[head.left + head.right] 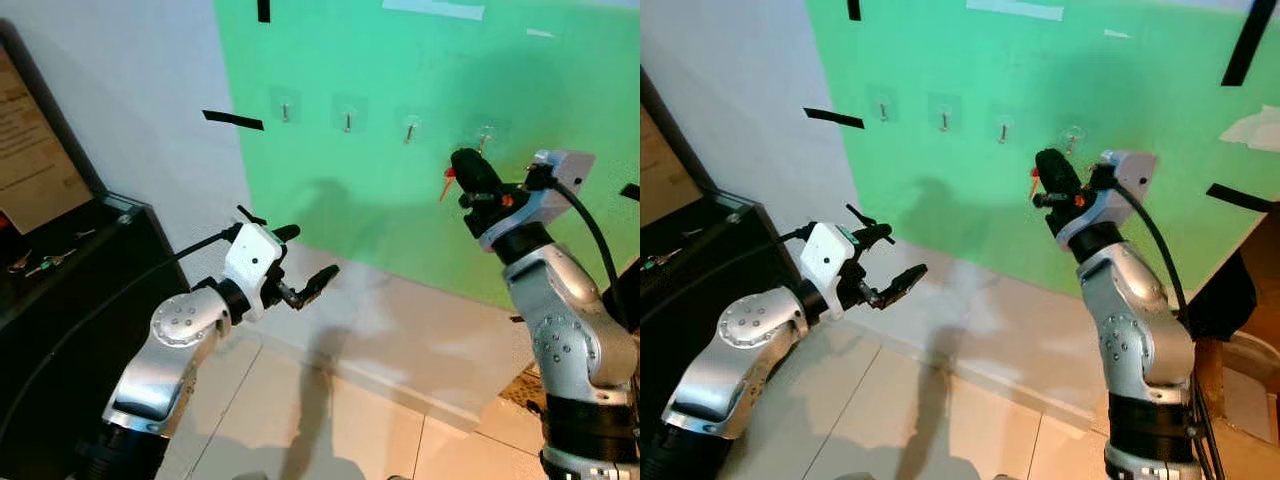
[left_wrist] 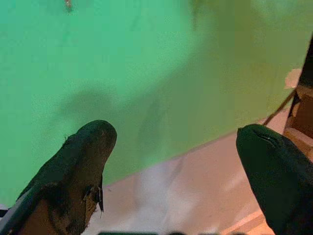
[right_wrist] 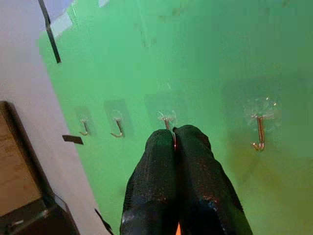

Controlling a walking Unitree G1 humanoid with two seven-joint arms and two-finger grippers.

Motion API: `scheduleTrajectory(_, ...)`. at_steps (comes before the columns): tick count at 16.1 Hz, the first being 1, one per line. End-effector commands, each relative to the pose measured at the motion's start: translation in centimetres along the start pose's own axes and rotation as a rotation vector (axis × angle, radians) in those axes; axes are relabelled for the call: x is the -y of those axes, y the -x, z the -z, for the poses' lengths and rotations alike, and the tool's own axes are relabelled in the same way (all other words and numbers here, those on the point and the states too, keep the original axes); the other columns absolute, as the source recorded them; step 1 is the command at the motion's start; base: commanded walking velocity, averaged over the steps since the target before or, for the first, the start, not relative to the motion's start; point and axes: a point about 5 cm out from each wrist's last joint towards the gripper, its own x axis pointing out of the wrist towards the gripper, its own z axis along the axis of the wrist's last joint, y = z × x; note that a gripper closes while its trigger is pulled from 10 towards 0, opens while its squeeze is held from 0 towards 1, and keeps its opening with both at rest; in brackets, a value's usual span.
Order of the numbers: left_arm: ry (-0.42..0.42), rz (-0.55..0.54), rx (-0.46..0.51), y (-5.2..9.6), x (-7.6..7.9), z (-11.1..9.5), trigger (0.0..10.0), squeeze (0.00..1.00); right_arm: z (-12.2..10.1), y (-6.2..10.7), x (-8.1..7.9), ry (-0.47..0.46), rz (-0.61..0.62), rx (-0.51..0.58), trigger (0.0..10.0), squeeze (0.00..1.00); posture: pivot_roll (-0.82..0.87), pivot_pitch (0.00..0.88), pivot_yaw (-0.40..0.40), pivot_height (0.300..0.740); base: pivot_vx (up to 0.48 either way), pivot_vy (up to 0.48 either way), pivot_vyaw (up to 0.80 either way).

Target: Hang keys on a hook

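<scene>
Four small metal hooks are stuck in a row on a green wall sheet (image 1: 400, 200); the rightmost hook (image 1: 485, 138) is nearest my right gripper. My right gripper (image 1: 465, 165) is raised close to the sheet, just below and left of that hook, shut on keys whose orange-red tag (image 1: 447, 183) hangs under the fingers. In the right wrist view the shut fingers (image 3: 161, 166) point at the third hook (image 3: 167, 120), with the rightmost hook (image 3: 259, 132) off to one side. My left gripper (image 1: 308, 252) is held out low, open and empty, apart from the wall.
A black cabinet (image 1: 70, 300) stands at the left with more keys (image 1: 45, 262) on its top. Strips of black tape (image 1: 233, 120) are on the wall. A pale tiled floor (image 1: 300, 430) lies below, with a dark object (image 1: 630, 280) at the right edge.
</scene>
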Motion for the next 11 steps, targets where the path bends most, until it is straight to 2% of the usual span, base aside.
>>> scheduleTrajectory(1,0.022,0.025,0.009,0.7,-0.1,-0.2,10.0,0.00,-0.3,-0.6,0.3,-0.012,0.004,-0.006,10.0,0.00,0.00,0.000,0.015,0.740,0.000,0.000,0.00)
scheduleTrajectory(3,0.039,0.025,0.016,1.0,-0.6,-0.3,10.0,0.00,-0.3,-1.1,0.6,-0.015,0.011,-0.006,10.0,0.00,0.00,0.000,0.015,0.740,0.000,0.000,0.00)
scheduleTrajectory(7,0.044,0.002,0.032,1.5,-3.0,-1.7,10.0,0.00,-0.2,-2.1,1.5,-0.037,0.049,-0.007,10.0,0.00,0.01,0.000,0.016,0.740,0.000,0.000,0.00)
scheduleTrajectory(11,0.046,0.060,0.056,0.8,-3.0,-2.9,10.0,0.00,-0.4,-2.2,2.4,-0.032,0.085,0.001,10.0,0.00,0.00,0.000,0.021,0.740,0.000,0.000,0.00)
